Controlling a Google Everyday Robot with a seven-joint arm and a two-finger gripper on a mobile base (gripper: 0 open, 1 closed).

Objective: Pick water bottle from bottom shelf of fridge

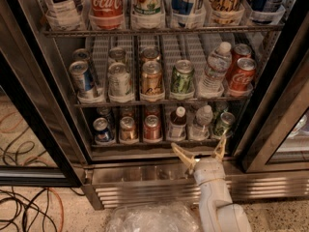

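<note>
Hovering lower centre, my gripper (198, 145) gapes wide below the water bottle (202, 123). I should rise centred; the dark bottle (177, 124) seems very close.

Small clear ribbed plastic water bottle (203, 122) looks glossy on the bottom shelf (130, 149) of dull wire metal; the brushed stainless-steel fridge (135, 174) gleams softly; at the bottle's 6 o'clock, the smooth cream matt-plastic gripper (201, 151), fingers splayed

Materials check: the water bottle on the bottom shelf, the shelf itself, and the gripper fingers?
Water bottle: clear plastic, glossy, see-through ribbed wall.
Bottom shelf: metal, likely steel, going by the grey reflective front lip.
Gripper, open just below the shelf front: fingers pale tan and matte, likely plastic or rubber.
</note>
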